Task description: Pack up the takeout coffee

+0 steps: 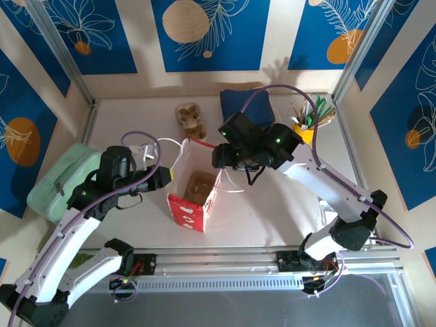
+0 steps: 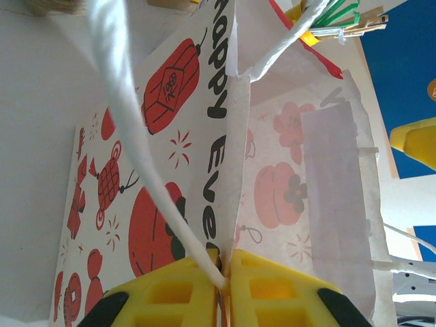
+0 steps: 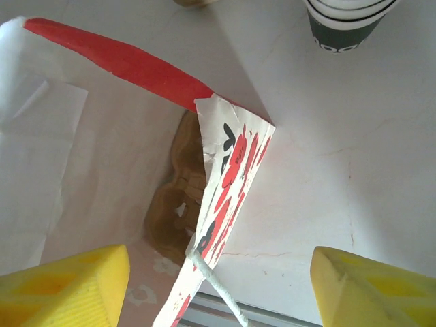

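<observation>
- The left claw (image 2: pixel 221 276) is clenched on the paper bag's (image 1: pixel 194 194) wall; the mouth should be held open.
- The right claw (image 3: pixel 221 283) is spread over the bag's rim, grasping nothing.
- The takeout coffee (image 3: pixel 346 27) is seen on the table (image 3: pixel 340 170) beyond the bag; an upright grip is advised.

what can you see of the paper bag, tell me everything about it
The bag is white paper printed with red lanterns and black lettering. It is red along its top edge and has white cord handles. It stands upright and open in the middle of the table, with a brown pulp tray lying at its bottom. The left gripper is pinched shut on one wall's edge. The open right gripper straddles the opposite side's edge without clamping it.
</observation>
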`<control>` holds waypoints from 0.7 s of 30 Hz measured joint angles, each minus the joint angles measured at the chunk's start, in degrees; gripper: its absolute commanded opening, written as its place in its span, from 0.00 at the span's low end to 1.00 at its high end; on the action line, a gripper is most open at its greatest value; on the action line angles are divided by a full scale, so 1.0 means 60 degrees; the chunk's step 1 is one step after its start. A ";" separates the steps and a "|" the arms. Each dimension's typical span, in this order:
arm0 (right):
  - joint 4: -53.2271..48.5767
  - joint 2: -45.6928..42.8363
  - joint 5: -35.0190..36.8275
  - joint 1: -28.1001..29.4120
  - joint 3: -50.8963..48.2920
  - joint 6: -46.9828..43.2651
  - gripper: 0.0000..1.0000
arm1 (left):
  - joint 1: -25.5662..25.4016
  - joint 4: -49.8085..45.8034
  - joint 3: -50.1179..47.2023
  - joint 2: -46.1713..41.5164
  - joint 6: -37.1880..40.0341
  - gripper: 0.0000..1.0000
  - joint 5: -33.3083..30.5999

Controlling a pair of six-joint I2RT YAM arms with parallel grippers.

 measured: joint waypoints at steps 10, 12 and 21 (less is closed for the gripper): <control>0.0069 0.0561 -0.0674 -0.0087 -0.0040 0.0171 0.66 | 0.0000 -0.0175 0.0164 -0.0022 0.0076 0.37 -0.0113; 0.0091 0.0656 -0.0769 -0.0084 -0.0055 0.0200 0.64 | 0.0000 -0.0342 0.0350 -0.0080 0.0142 0.41 -0.0193; 0.0295 0.0984 -0.1137 -0.0087 -0.0062 0.0273 0.57 | 0.0000 -0.1239 0.1628 -0.0455 0.0703 0.47 -0.0812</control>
